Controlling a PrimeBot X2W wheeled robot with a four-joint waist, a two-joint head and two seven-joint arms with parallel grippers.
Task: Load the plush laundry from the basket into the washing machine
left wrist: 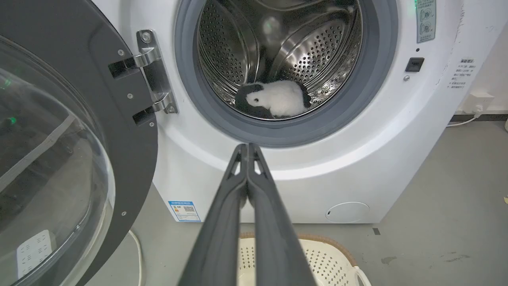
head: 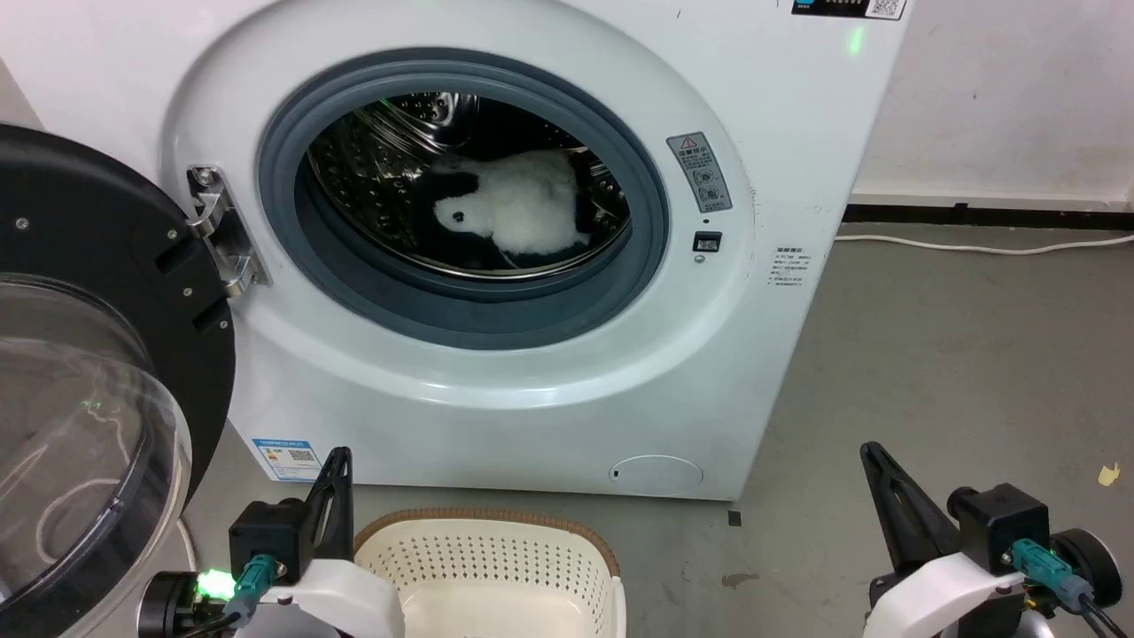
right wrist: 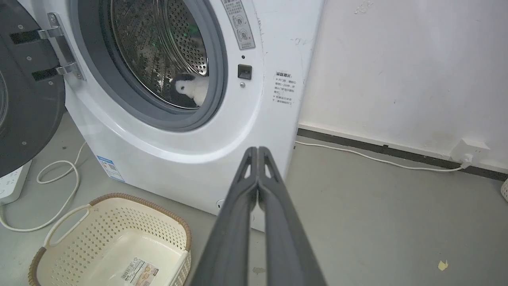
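Bright, even light; glare inside the washing machine; wrist views bend at edges.

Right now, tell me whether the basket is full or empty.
Empty: the basket shows a bare floor with a label; the plush toy lies inside the washer drum.

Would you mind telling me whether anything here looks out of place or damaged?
Nothing serious: the plush laundry lies inside the washing machine drum, and the basket stands upright and empty. Only a small yellow scrap litters the floor.
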